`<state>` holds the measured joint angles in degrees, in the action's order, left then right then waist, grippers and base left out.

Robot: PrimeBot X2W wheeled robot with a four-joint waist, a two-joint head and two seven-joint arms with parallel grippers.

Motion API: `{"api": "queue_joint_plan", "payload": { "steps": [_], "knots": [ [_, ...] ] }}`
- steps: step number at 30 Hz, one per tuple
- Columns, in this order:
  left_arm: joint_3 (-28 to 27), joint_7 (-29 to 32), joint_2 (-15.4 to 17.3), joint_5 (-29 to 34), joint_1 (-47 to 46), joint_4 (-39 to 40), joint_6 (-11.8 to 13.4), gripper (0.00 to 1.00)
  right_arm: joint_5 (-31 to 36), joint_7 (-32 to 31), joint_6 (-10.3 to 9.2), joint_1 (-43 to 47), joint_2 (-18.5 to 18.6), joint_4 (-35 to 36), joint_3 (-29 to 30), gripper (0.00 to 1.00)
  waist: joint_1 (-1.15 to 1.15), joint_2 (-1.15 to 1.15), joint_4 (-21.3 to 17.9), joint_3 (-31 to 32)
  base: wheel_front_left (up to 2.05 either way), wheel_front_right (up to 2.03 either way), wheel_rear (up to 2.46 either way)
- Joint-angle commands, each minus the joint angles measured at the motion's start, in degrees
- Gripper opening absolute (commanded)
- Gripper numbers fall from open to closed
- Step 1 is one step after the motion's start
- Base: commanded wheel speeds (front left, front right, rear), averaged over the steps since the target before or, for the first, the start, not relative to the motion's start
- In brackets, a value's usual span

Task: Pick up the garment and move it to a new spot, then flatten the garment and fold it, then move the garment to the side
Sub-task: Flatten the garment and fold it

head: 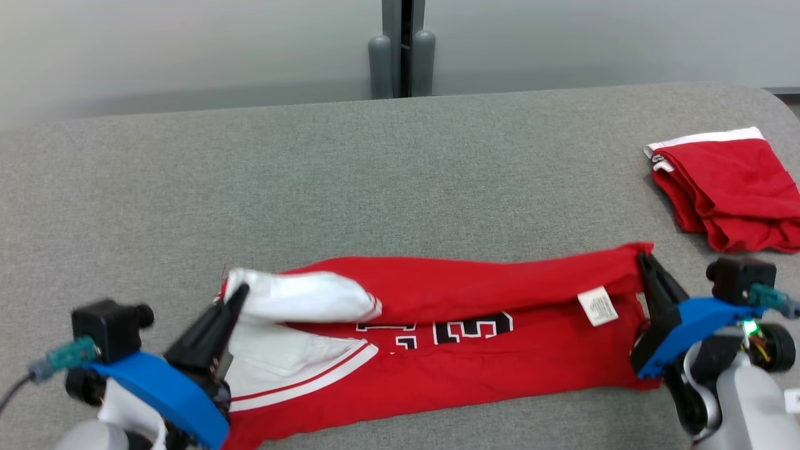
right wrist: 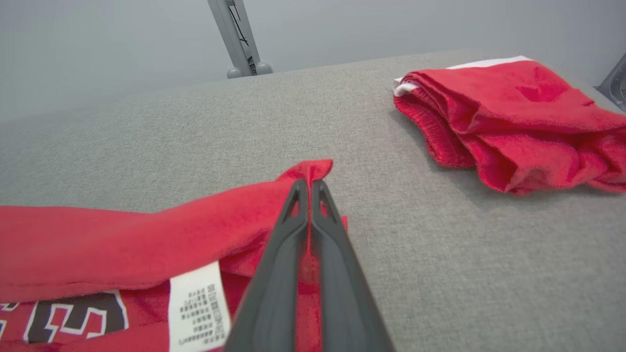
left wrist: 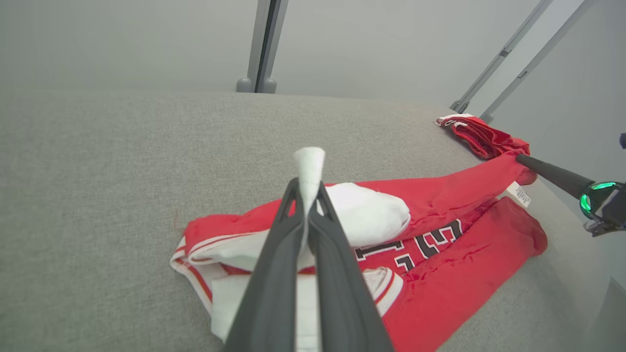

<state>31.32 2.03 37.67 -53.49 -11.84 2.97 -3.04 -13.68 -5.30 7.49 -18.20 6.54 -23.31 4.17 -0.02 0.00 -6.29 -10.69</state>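
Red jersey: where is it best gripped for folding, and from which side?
By the two ends of its raised edge: the left hand on the white sleeve, the right hand on the red hem corner, each coming from the near side. The red jersey lies stretched sideways, so end pinches likely keep that edge taut.

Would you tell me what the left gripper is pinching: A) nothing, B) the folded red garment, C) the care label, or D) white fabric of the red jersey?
D: the left gripper is shut on a white fold of the red jersey, well away from the care label.
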Motion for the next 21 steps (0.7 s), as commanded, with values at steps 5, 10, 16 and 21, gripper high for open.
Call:
{"api": "queue_joint_plan", "payload": {
  "steps": [5, 10, 16, 21],
  "knots": [
    [1.0, -3.2, -2.1, -1.4, 5.5, -1.8, 0.3, 0.00, 0.7, -1.5, 0.00, 6.5, -2.1, 4.7, 2.6, 0.06, 0.02, 0.00, 0.5, 0.8, 0.00, 0.00, 0.00],
    [0.7, -6.6, -4.3, -1.6, 7.2, -6.1, 0.7, 1.00, 1.1, -0.5, 0.00, 9.2, -3.2, 6.4, 4.6, 1.00, 0.02, 0.00, 0.8, 1.2, 0.00, 0.00, 0.00],
    [-2.9, -13.9, -7.0, -1.6, 8.6, -8.2, 3.1, 1.00, 1.6, 1.0, 0.00, 11.6, -3.6, 7.8, 7.4, 1.00, 0.02, 0.00, 1.2, 1.5, 0.00, 0.00, 0.00],
    [-5.5, -16.2, -8.6, 0.7, 9.1, -8.3, 6.6, 1.00, 0.6, 1.8, 0.00, 12.0, -3.7, 7.6, 7.3, 1.00, 0.02, 0.00, 1.6, 1.9, 0.00, 0.00, 0.00]
  ]
}}
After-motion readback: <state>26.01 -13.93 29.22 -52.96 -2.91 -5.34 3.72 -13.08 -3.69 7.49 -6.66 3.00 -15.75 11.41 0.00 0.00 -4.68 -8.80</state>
